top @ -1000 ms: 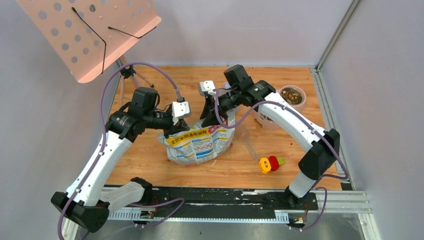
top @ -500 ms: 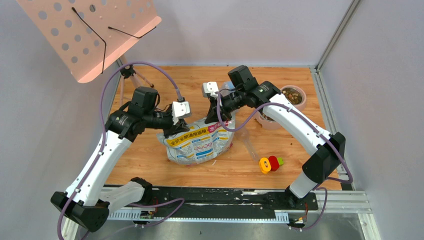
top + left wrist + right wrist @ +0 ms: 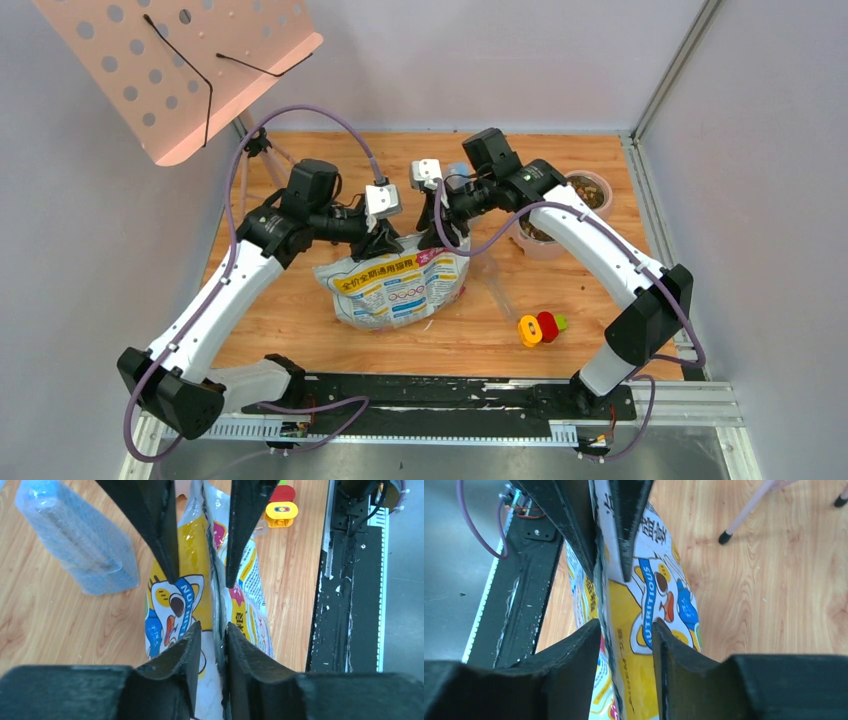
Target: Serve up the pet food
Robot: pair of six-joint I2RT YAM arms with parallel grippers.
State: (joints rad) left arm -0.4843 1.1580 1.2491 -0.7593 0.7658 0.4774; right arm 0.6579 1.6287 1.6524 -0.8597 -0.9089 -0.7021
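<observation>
Two grippers meet over the top edge of the printed bag point(image 3: 395, 290), which stands in the middle of the wooden table point(image 3: 290, 310). Seen from above, the bag's long axis runs left to right, with its right end a little farther from the arm bases. Its top edge stands up off the wood, while the bag rests upright on its bottom with printed faces on both sides.

Along that raised edge the left gripper point(image 3: 213, 628) sits toward the left. The right gripper point(image 3: 625, 625) is just beside it on the right, and the two sets of fingers face one another. The left gripper's fingers are drawn close on either side of the edge, with only a sliver of gap showing. Whether they actually pinch the foil I cannot tell. The right gripper's fingers stand clearly apart and straddle the same edge, which lies against one finger while the other is off the bag's face.

The pet food point(image 3: 584, 192) that shows is a round patch of brown pellets in the far bowl of the pink stand point(image 3: 606, 186). The stand is at the far right of the table, well apart from the bag. As a heap the pellets have no long axis and point nowhere. The stand's near bowl is mostly behind the right arm.

A yellow, red and green toy point(image 3: 540, 327) lies near the bag's right end. A bubble-wrapped packet point(image 3: 75, 535) lies on the wood beyond the raised edge.
</observation>
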